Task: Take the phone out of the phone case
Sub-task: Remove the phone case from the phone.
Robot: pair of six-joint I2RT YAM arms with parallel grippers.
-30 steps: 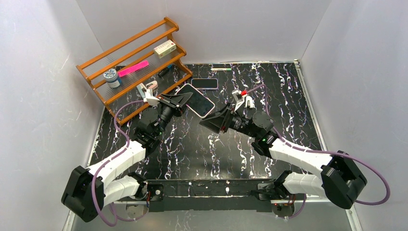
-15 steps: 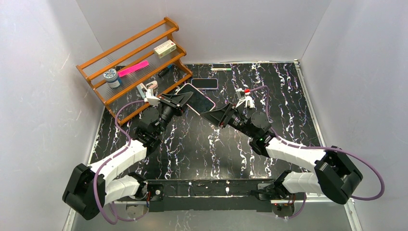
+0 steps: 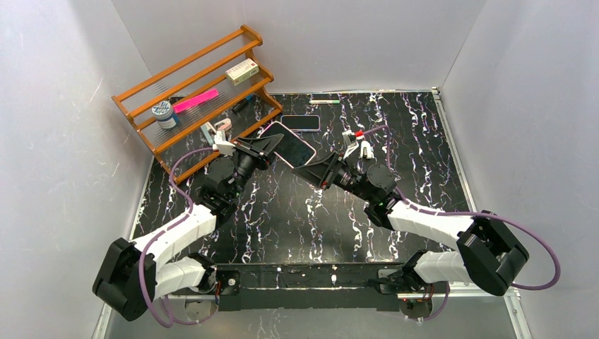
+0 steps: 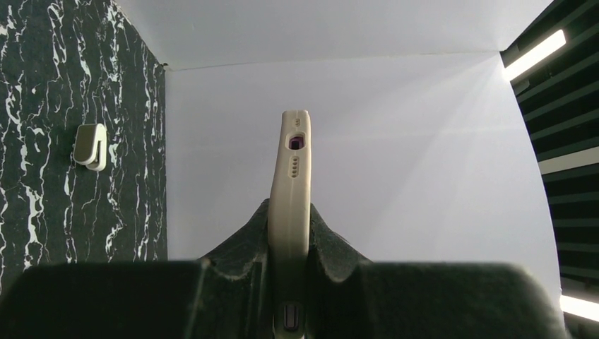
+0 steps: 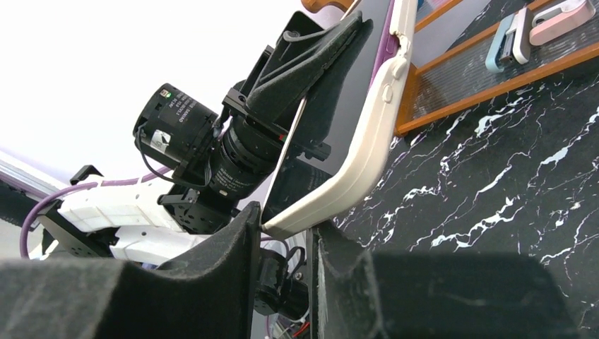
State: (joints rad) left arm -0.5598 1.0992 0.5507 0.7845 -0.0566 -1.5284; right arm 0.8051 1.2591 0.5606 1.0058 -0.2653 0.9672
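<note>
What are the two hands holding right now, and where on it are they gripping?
Both hands hold the cased phone: the left hand clamps its front and back faces, the right hand pinches one corner of the phone case.

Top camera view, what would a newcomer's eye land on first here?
The two arms meet mid-table over a cream-cased phone, held off the black marbled table. The left gripper clamps one end and the right gripper pinches a corner. Next come the orange wooden rack at the back left and a second phone lying flat at the back of the table.
</note>
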